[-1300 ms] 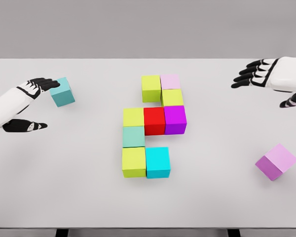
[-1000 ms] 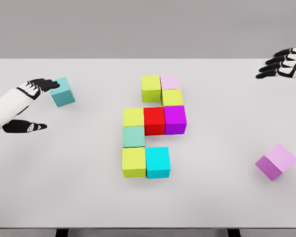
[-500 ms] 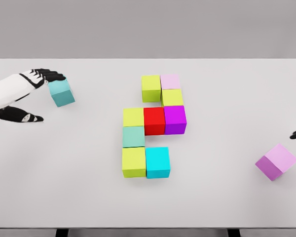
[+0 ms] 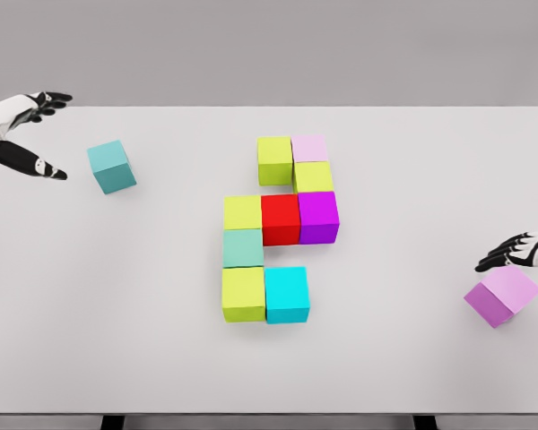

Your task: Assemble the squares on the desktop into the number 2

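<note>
Several coloured cubes form a cluster in the middle of the white table (image 4: 394, 161): a lime cube (image 4: 274, 159) and pale pink cube (image 4: 310, 148) on top, a red cube (image 4: 281, 218) and magenta cube (image 4: 317, 216) in the middle row, a cyan cube (image 4: 287, 293) at the bottom. A teal cube (image 4: 111, 167) lies alone at the left. My left hand (image 4: 22, 130) hovers open, apart from it, at the left edge. A violet cube (image 4: 502, 293) lies at the right. My right hand (image 4: 520, 253) is open just above it.
The table's front edge runs along the bottom of the view. Bare tabletop lies between the cluster and each loose cube.
My left hand has drawn back up and left, away from the teal cube. My right hand left the far right corner and came down at the right edge beside the violet cube.
</note>
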{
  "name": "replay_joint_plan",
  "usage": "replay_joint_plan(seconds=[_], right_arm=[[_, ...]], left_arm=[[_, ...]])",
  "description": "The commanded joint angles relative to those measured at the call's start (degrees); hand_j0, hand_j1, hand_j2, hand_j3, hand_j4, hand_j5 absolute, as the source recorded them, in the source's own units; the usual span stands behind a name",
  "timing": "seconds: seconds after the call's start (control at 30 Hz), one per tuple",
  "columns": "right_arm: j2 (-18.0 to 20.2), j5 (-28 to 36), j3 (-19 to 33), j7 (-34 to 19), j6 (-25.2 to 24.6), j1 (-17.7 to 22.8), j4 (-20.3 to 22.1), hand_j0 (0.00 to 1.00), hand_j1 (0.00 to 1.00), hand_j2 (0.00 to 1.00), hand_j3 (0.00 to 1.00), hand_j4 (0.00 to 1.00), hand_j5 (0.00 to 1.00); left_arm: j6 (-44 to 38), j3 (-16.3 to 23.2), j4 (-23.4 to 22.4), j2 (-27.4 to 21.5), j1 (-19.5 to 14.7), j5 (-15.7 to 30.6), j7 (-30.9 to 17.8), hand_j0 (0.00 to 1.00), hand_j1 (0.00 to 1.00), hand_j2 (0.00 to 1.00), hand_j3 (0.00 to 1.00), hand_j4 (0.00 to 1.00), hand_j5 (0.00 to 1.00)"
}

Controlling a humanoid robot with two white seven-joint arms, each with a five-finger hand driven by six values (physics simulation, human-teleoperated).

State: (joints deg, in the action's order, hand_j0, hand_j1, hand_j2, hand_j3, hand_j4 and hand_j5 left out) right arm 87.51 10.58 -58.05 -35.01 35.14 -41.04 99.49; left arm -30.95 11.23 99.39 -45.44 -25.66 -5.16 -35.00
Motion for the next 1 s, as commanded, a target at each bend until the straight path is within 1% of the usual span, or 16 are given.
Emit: replay_joint_plan(seconds=[0.0,0.07,0.13,0.17,0.23,0.33,0.37,0.43,0.47,0.57,0.63,0.7,0.87,0.97], right_arm=[[-1.73,0.06,0.04,0.01,-0.14,0.00,-0.52,1.00,1.00,1.00,1.00,1.00,1.00],[-3.14,-0.03,0.04,0.01,-0.14,0.00,-1.05,1.00,1.00,1.00,1.00,1.00,1.00],[-3.23,-0.03,0.39,0.01,-0.14,0.00,-1.49,1.00,1.00,1.00,1.00,1.00,1.00],[-3.40,-0.03,0.39,0.01,-0.14,0.00,-1.93,1.00,1.00,1.00,1.00,1.00,1.00],[-4.37,-0.12,0.04,0.01,-0.14,0.00,-3.07,1.00,1.00,1.00,1.00,1.00,1.00],[-6.21,-1.35,-0.66,0.01,-0.14,0.00,-4.83,1.00,1.00,1.00,1.00,1.00,1.00],[-6.56,-1.35,-0.84,0.01,-0.14,0.00,-5.27,1.00,1.00,1.00,1.00,1.00,1.00],[-6.92,-1.53,-0.93,0.01,-0.14,0.00,-5.88,1.00,1.00,1.00,1.00,1.00,1.00],[-7.01,-1.53,-0.93,0.01,-0.14,0.08,-5.88,1.00,1.00,1.00,1.00,1.00,1.00],[-7.09,-2.32,-1.71,0.01,-0.14,0.09,-6.50,1.00,1.00,1.00,1.00,1.00,1.00],[-8.32,-2.67,-2.86,0.01,-0.14,0.09,-7.29,1.00,1.00,1.00,1.00,1.00,1.00],[-8.68,-3.28,-2.95,0.01,-0.14,0.09,-7.55,1.00,1.00,1.00,1.00,1.00,1.00],[-9.55,-3.55,-3.04,0.01,-0.14,0.09,-7.73,1.00,1.00,1.00,1.00,1.00,1.00],[-9.55,-3.81,-4.00,0.01,-0.14,0.09,-7.20,1.00,1.00,1.00,1.00,1.00,1.00]], left_arm=[[-4.05,4.22,0.11,0.09,-0.97,-0.64,0.00,1.00,1.00,1.00,1.00,1.00,1.00],[-4.05,9.24,-0.07,-0.08,-4.40,-0.64,0.00,1.00,1.00,1.00,1.00,1.00,1.00],[-4.05,11.88,-0.07,-0.26,-6.33,-0.73,0.00,1.00,1.00,1.00,1.00,1.00,1.00],[-4.05,13.81,-0.07,-0.26,-7.39,-0.73,0.00,1.00,1.00,1.00,1.00,1.00,1.00],[-4.05,20.05,-0.68,-0.26,-11.69,-0.64,0.00,1.00,1.00,1.00,1.00,1.00,1.00],[-4.05,23.57,-1.21,-0.17,-14.86,-0.64,0.00,1.00,1.00,1.00,1.00,1.00,1.00],[-4.05,25.24,-1.91,-0.08,-16.18,-0.64,0.00,1.00,1.00,1.00,1.00,1.00,1.00],[-4.05,30.07,-4.81,0.27,-20.04,-0.29,0.00,1.00,1.00,1.00,1.00,1.00,1.00],[-4.05,31.31,-5.17,0.27,-20.93,-0.20,0.00,1.00,1.00,1.00,1.00,1.00,1.00],[-4.05,32.36,-5.52,0.36,-21.37,-0.20,0.00,1.00,1.00,1.00,1.00,1.00,1.00],[-4.05,33.50,-6.92,1.50,-22.77,-0.20,0.00,1.00,1.00,1.00,1.00,1.00,1.00],[-4.05,35.00,-7.80,1.59,-23.83,-0.20,0.00,1.00,1.00,1.00,1.00,1.00,1.00],[-4.05,35.44,-9.82,2.03,-24.09,-0.55,0.00,1.00,1.00,1.00,1.00,1.00,1.00],[-4.05,35.44,-10.53,2.38,-24.18,-0.81,0.00,1.00,1.00,1.00,1.00,1.00,1.00]])
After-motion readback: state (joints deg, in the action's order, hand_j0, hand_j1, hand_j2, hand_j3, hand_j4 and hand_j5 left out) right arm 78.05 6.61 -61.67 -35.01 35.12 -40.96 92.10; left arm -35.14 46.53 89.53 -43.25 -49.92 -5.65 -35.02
